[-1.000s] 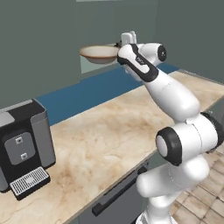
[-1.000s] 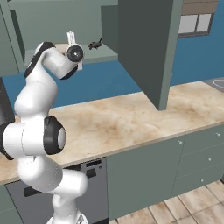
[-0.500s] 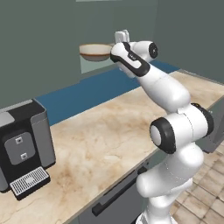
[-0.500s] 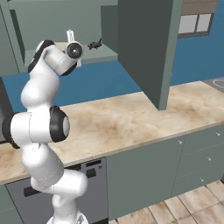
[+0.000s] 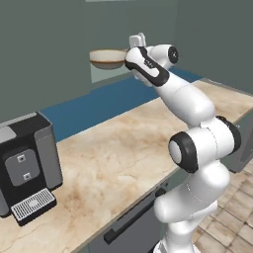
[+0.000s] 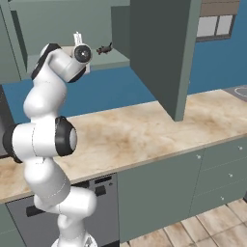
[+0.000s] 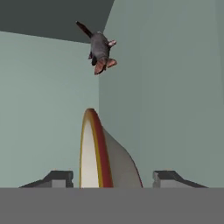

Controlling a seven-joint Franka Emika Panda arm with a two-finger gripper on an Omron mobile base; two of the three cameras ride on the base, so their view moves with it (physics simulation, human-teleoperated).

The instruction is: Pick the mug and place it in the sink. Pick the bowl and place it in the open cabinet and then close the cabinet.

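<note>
Up at the open cabinet (image 6: 159, 48), my gripper (image 7: 113, 178) reaches toward the shelf with the bowl (image 5: 107, 58) at its tip. Through the hand view, the bowl (image 7: 101, 153) stands edge-on between my two fingertips (image 7: 59, 178), and a gap shows on each side of its rim, so my jaws are spread apart and not pressing it. Whether the bowl rests on the shelf I cannot tell. Beyond it sits a small grey mouse figure (image 7: 99, 49) inside the cabinet. Below, a black coffee machine (image 5: 24, 165) stands on the marble counter (image 5: 118, 163).
</note>
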